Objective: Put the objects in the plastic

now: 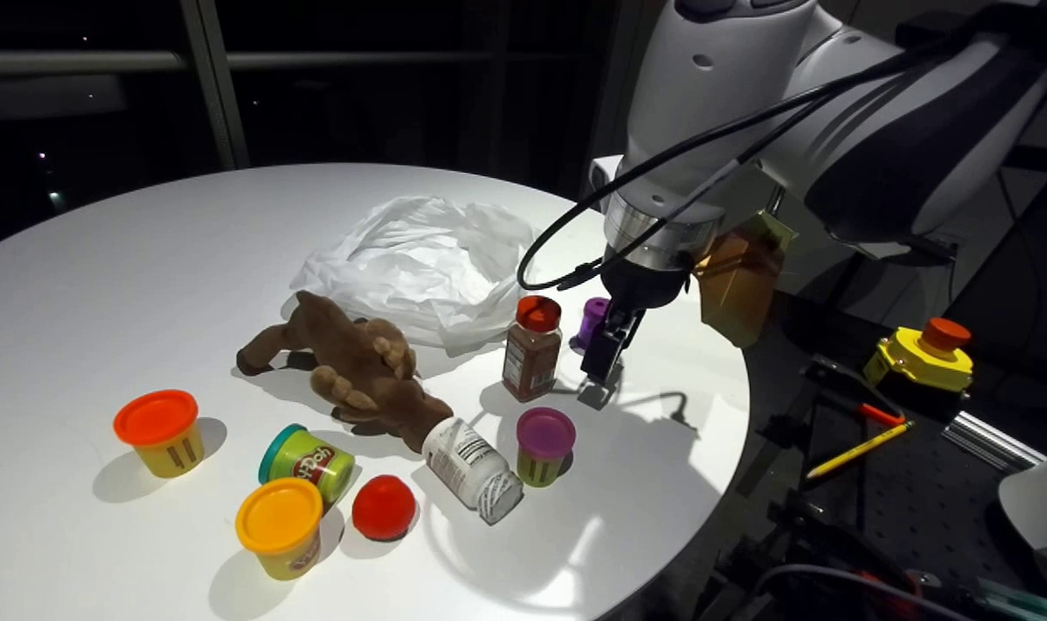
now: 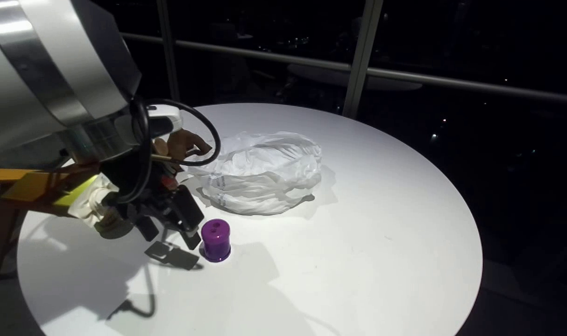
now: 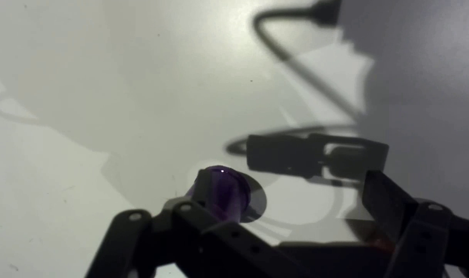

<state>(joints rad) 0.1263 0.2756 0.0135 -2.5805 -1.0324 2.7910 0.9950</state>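
Tool (image 2: 170, 234) is gaping empty. At its three o'clock in an exterior view, a purple pot (image 2: 216, 240) is standing, probably light, hard, slippery, needing a middle squeeze. Plastic bag (image 2: 265, 187) is lying beyond, at two o'clock.

A crumpled white plastic bag (image 2: 260, 189) lies with its mouth gaping upward. Beside it sprawls a brown plush animal (image 1: 342, 345), a white labelled bottle (image 1: 463, 461) lying on its side at one end of it. A red-capped brownish bottle (image 1: 532, 358) and a glossy purple cylinder (image 2: 216, 243) stand upright near the bag. A purple-lidded tub (image 1: 544, 444), a red-orange-lidded yellow tub (image 1: 163, 431) and an orange-lidded yellow tub (image 1: 280, 528) stand upright too; a teal-lidded green tub (image 1: 310, 463) lies on its side, a red ball (image 1: 384, 507) near it.
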